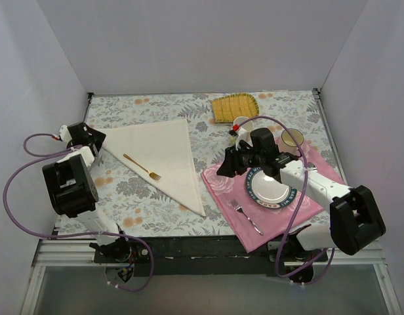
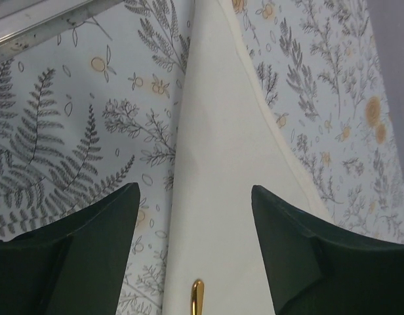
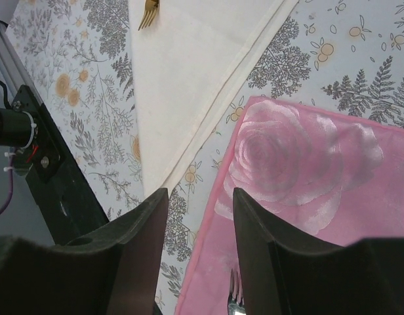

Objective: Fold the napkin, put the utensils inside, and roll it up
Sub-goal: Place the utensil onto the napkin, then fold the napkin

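Note:
The cream-white napkin (image 1: pixel 164 156) lies folded into a triangle on the floral tablecloth, left of centre. A slim gold fork (image 1: pixel 142 167) lies on it, tines toward the near right. My left gripper (image 1: pixel 96 139) is open over the napkin's left corner; the left wrist view shows the napkin (image 2: pixel 222 197) between the fingers and the gold handle tip (image 2: pixel 197 296) below. My right gripper (image 1: pixel 223 168) is open and empty above the left edge of the pink placemat (image 1: pixel 222 187). The right wrist view shows the napkin's near point (image 3: pixel 182 92) and the gold tines (image 3: pixel 148 12).
The pink rose placemat (image 3: pixel 307 164) holds a blue-rimmed plate (image 1: pixel 271 188) and a silver fork (image 1: pixel 244 214). A yellow ribbed mat (image 1: pixel 233 107) lies at the back. A white cup (image 1: pixel 242 125) and a glass (image 1: pixel 292 138) stand behind the plate. Walls enclose three sides.

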Robot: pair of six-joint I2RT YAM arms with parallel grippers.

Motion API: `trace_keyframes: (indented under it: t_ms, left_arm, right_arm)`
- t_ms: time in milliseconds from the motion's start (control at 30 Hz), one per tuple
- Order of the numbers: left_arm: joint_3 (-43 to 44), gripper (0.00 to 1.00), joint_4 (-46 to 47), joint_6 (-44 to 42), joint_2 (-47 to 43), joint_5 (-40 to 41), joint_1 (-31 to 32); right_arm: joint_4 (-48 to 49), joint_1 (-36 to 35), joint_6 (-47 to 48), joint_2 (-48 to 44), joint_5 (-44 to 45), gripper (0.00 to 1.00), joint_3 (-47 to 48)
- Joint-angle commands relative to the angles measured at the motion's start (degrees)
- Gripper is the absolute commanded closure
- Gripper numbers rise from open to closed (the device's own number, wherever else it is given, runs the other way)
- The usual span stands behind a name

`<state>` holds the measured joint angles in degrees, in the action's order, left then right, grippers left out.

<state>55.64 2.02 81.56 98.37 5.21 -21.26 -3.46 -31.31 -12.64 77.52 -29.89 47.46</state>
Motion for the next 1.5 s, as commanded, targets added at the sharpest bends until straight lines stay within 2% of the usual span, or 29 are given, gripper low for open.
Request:
trace_keyframes:
  t_ms: [0, 133, 500, 800, 900, 933, 1167, 1467]
  left_arm:
    - [0.0, 0.37, 12.4, 4.2, 4.4, -2.4, -3.0]
    - [1.5, 0.43, 15.3, 4.7, 9.2, -4.8, -4.1]
    - [8.6, 0.53, 16.7, 1.3, 18.9, -4.0, -5.2]
    - [15.6, 0.61, 13.3, -2.6, 23.1, -4.0, -5.8]
    - [16.6, 0.69, 14.3, -4.0, 23.4, -6.9, -5.8]
    - [17.0, 0.75, 14.3, -4.6, 23.9, -7.6, -5.8]
    - [17.0, 0.88, 15.4, -6.7, 21.7, -8.6, -5.6]
    - [12.0, 0.91, 13.0, -8.4, 10.3, -4.2, -1.3]
  right_arm:
    - [1.9, -0.1, 1.0, -2.0, -0.7, 0.48, -0.7]
    - [1.5, -0.2, 1.0, -2.4, 0.3, 0.48, -0.6]
    - [-1.0, -0.1, 1.1, -1.2, 0.9, 0.48, 1.5]
    - [-1.7, -0.2, 0.3, -0.7, 1.2, 0.48, 2.3]
    - [-1.8, -0.2, -0.1, -0.4, 1.1, 0.48, 2.7]
    - [-1.6, -0.1, -0.4, -0.3, 0.9, 0.48, 2.9]
    - [-1.8, -0.1, -1.1, -0.3, 0.8, 0.48, 3.3]
    - [-0.7, -0.2, -1.6, 0.3, -0.9, 0.48, 2.2]
